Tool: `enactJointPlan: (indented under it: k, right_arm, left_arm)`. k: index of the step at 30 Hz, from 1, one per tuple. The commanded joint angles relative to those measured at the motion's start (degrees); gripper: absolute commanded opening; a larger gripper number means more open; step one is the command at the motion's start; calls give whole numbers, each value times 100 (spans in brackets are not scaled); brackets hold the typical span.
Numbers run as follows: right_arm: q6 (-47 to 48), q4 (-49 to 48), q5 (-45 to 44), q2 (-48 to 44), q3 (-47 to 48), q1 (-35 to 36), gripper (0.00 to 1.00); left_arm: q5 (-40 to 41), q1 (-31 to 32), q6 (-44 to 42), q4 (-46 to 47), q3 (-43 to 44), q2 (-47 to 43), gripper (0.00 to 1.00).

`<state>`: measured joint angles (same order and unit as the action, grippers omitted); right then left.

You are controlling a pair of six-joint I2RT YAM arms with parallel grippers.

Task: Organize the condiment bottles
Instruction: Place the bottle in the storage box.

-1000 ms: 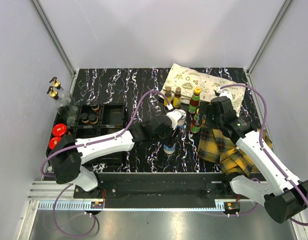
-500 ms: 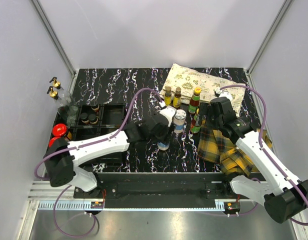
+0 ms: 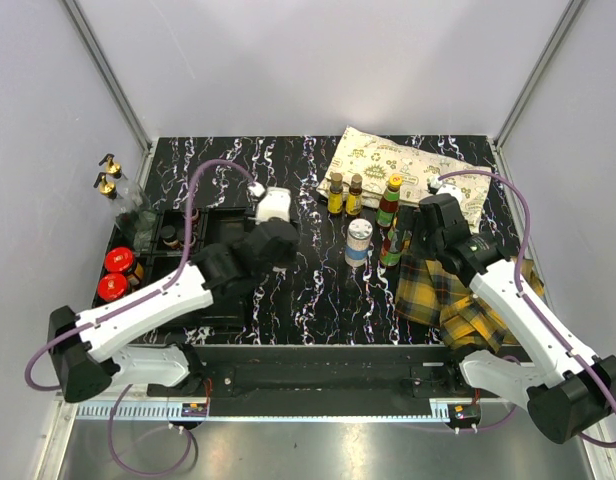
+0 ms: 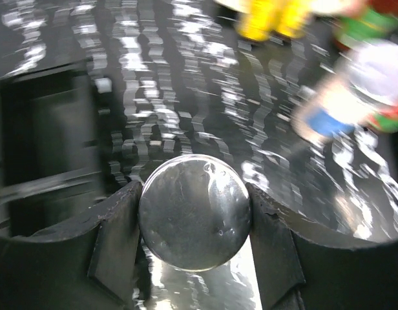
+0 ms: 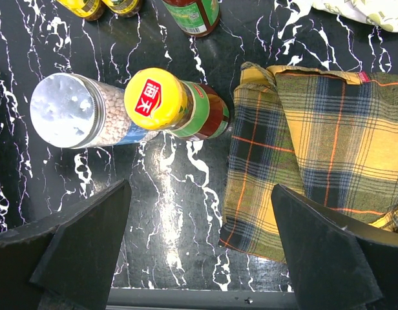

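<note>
1. A black marbled counter point(image 3: 298, 170) sits between pale walls, with a black tray point(image 3: 226, 226) at its left.
2. The left claw point(image 4: 193, 192), beside the tray, is clenched on a silver-lidded shaker point(image 4: 194, 221).
3. The right claw point(image 5: 200, 194) is spread wide and grasps nothing. It hangs above a second shaker point(image 5: 73, 111) and a yellow-capped sauce bottle point(image 5: 157, 98), which stand just beside each other.

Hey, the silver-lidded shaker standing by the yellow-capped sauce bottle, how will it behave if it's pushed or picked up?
The silver-lidded shaker is tall, narrow and upright, so a push near the lid would probably tip it, perhaps into the yellow-capped sauce bottle close beside it. Its round body would likely roll once down. The smooth clear wall may be slippery.
</note>
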<state>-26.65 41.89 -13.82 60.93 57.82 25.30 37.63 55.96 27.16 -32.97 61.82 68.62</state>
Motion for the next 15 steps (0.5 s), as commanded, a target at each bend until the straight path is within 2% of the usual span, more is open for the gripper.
enactJointPlan:
  k: [1, 8, 15]
  right_arm:
    - [-77, -102, 99, 7, 1, 28, 100]
    - [-86, -102, 82, 16, 27, 19, 100]
    - [-94, -102, 117, 86, 54, 19, 100]
  left_arm:
    - [720, -602, 448, -192, -100, -708, 0]
    - [658, -1763, 352, -456, -205, -1859, 0]
    - [763, -2739, 641, -939, -566, -2283, 0]
